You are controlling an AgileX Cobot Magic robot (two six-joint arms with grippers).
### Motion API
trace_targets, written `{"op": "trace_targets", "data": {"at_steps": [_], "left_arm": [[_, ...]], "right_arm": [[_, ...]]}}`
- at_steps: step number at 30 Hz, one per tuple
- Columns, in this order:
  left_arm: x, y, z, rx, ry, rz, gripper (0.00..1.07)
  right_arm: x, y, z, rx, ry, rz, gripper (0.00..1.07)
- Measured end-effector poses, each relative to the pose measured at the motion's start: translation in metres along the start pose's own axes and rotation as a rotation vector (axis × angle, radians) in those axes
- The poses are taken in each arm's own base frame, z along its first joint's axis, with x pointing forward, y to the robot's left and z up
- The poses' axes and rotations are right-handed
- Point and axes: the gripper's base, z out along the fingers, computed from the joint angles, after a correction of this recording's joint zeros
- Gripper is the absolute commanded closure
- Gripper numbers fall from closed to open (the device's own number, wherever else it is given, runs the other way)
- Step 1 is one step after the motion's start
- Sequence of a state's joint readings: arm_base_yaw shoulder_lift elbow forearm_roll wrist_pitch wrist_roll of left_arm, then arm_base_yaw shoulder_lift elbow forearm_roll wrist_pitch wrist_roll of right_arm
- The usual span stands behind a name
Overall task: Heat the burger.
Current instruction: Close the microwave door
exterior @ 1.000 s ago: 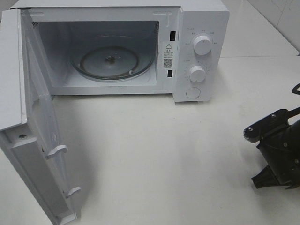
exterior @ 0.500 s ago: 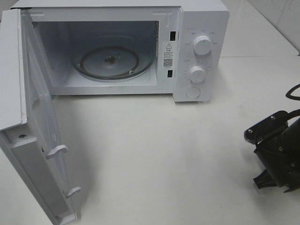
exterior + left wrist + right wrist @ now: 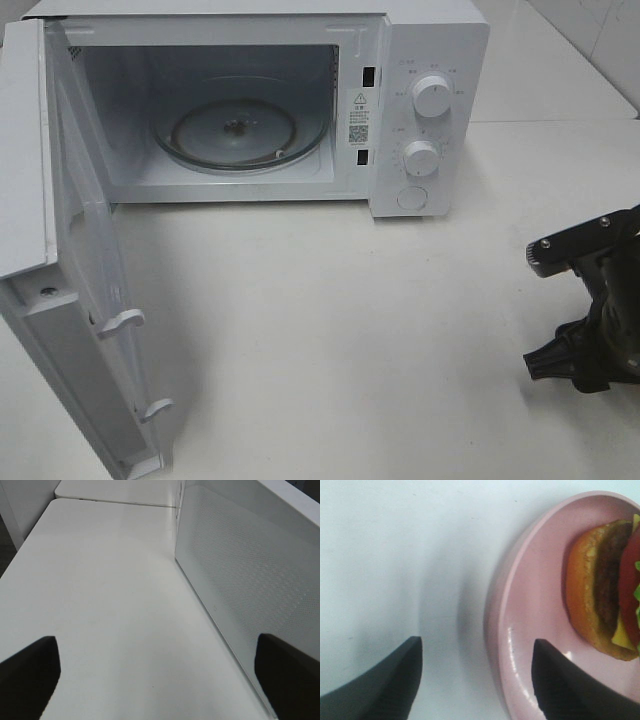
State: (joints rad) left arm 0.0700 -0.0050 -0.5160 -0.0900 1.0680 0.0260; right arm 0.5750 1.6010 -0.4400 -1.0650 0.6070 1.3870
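Since a second ago, right gripper [image 3: 548, 365] has shifted slightly toward the microwave in the high view; its fingers [image 3: 560, 680] now stand apart, holding nothing, one over the pink plate [image 3: 530, 610]. Burger [image 3: 605, 590] lies on its side on that plate, on the white tabletop [image 3: 330, 320], just beside the fingers. Left gripper [image 3: 160, 675] hangs wide open and empty beside the open microwave door [image 3: 250, 575]; microwave [image 3: 430, 60] cavity shows only its glass turntable [image 3: 237, 130].
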Motion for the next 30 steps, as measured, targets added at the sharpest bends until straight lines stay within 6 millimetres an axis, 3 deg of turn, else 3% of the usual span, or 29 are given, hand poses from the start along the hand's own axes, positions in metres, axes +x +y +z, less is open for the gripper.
{"op": "trace_targets", "data": {"at_steps": [4, 12, 14, 18, 22, 30], "left_arm": [[0.000, 0.000, 0.000, 0.000, 0.000, 0.000, 0.09], [0.000, 0.000, 0.000, 0.000, 0.000, 0.000, 0.09], [0.000, 0.000, 0.000, 0.000, 0.000, 0.000, 0.09], [0.000, 0.000, 0.000, 0.000, 0.000, 0.000, 0.09], [0.000, 0.000, 0.000, 0.000, 0.000, 0.000, 0.09], [0.000, 0.000, 0.000, 0.000, 0.000, 0.000, 0.09]], "right_arm": [[-0.003, -0.002, -0.014, -0.084, -0.012, 0.002, 0.43], [-0.023, -0.011, -0.062, -0.280, -0.101, -0.112, 0.34], [-0.028, -0.016, -0.081, -0.355, -0.148, -0.129, 0.29], [-0.030, -0.024, -0.099, -0.404, -0.176, -0.138, 0.29], [-0.022, -0.042, -0.125, -0.457, -0.182, -0.162, 0.31], [0.007, -0.069, -0.150, -0.511, -0.184, -0.167, 0.31]]}}
